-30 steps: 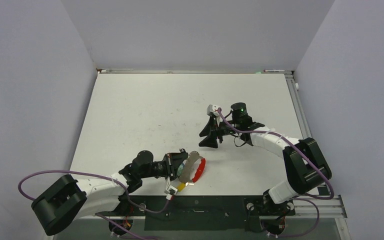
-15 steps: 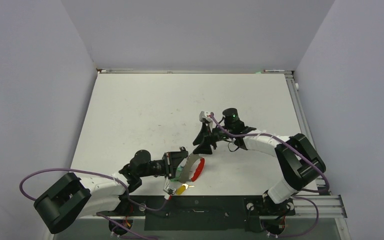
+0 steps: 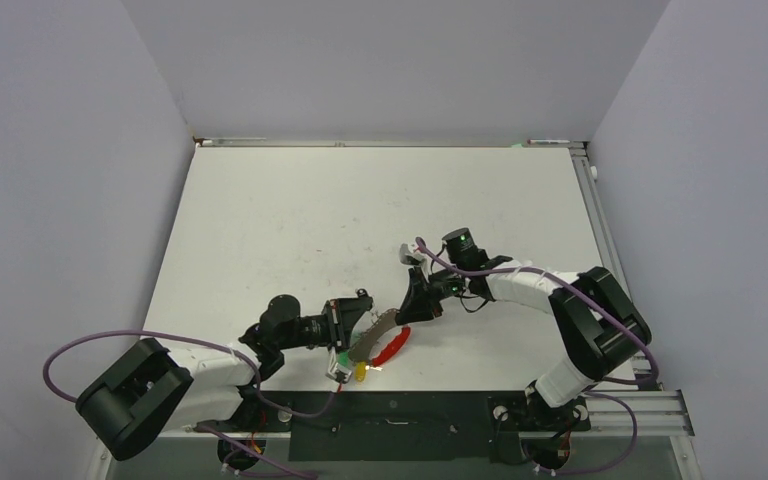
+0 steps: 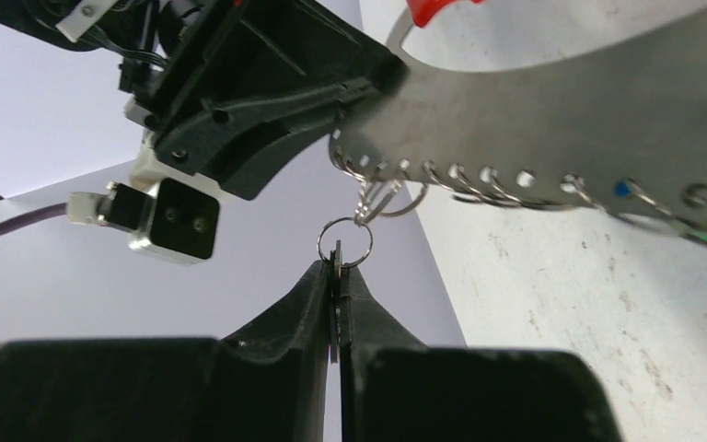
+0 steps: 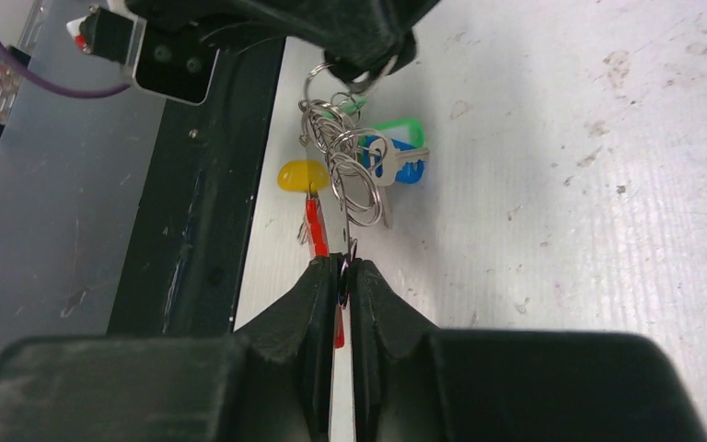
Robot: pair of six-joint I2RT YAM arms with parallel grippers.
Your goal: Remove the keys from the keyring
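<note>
In the overhead view's lower centre, the keyring (image 3: 378,333) is half red, half grey; its silvery keys (image 5: 368,161) carry a yellow tag (image 5: 302,175), a green tag (image 5: 396,132) and a blue tag (image 5: 410,171), over a white table (image 3: 290,220) flecked with grey smudges, beside the black left gripper (image 4: 339,269), black right gripper (image 5: 342,269) and purple cable (image 3: 140,334).

Light even, diffuse, from above; bench (image 3: 290,220) near white, shadows soft and short. Top view sharp. Wrist views: left gripper (image 4: 339,267) and right gripper (image 5: 343,269) underexposed black, blurred at lower edge; keyring (image 4: 608,110) soft, dull sheen; keys (image 5: 388,158) crisp.
</note>
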